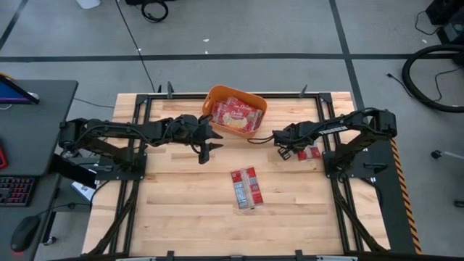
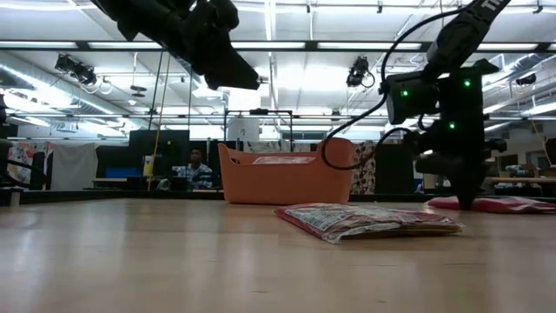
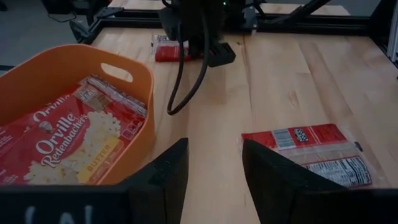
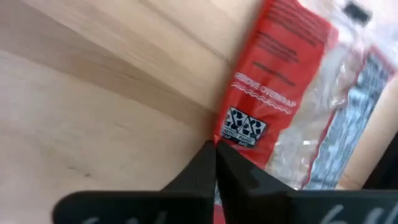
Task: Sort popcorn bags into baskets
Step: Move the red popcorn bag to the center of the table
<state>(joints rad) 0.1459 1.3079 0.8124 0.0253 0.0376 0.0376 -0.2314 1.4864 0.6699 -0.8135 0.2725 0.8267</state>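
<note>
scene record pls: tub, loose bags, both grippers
tub: orange tub at the table's far edge, popcorn bags already inside
loose bags: one mid-table; one at the right gripper
left gripper: open, raised beside the tub, holding nothing
right gripper: down at the table, fingers shut on the edge of that red bag
table: bare wood elsewhere

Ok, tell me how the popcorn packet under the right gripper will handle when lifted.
Pinched at one edge by the right gripper, the packet will probably droop. Its glossy wrap looks slippery, so it might slide free. Flat and thin, it seems light.
</note>
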